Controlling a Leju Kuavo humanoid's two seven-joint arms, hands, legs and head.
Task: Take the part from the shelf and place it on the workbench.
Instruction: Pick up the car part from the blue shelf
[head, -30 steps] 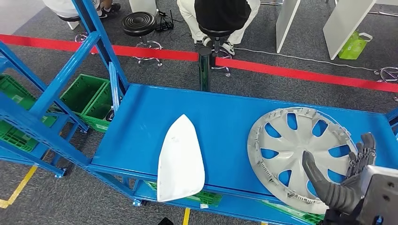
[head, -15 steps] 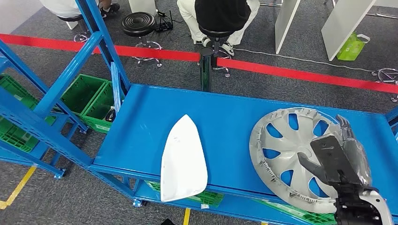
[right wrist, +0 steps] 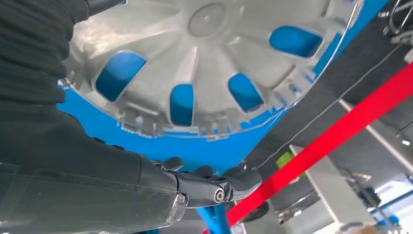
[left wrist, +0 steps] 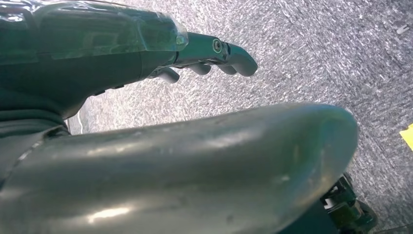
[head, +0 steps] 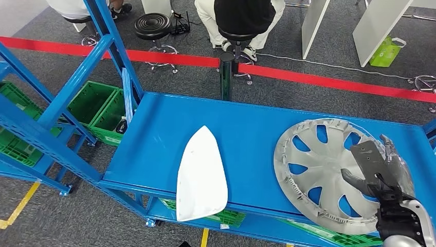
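Note:
A grey hubcap [head: 319, 170] lies flat on the right half of the blue shelf deck [head: 247, 128], its near rim hanging over the front edge. A white teardrop-shaped panel [head: 201, 175] lies to its left, also overhanging the front edge. My right hand [head: 383, 167] hovers over the hubcap's right side, fingers apart and holding nothing. The right wrist view has the hubcap [right wrist: 209, 58] just beyond that hand [right wrist: 146, 185], with a gap between them. My left hand [left wrist: 146, 58] hangs over grey carpet, fingers loosely spread and empty.
Blue shelf uprights [head: 110, 41] rise at the left, with green crates [head: 97, 110] on the floor behind them and another crate [head: 226, 216] under the deck. A person sits on a stool [head: 241, 15] beyond a red barrier belt [head: 329, 80].
My right hand rose from the lower right corner and came forward over the hubcap's right side, turning its back to the camera. The hubcap and white panel have stayed put.

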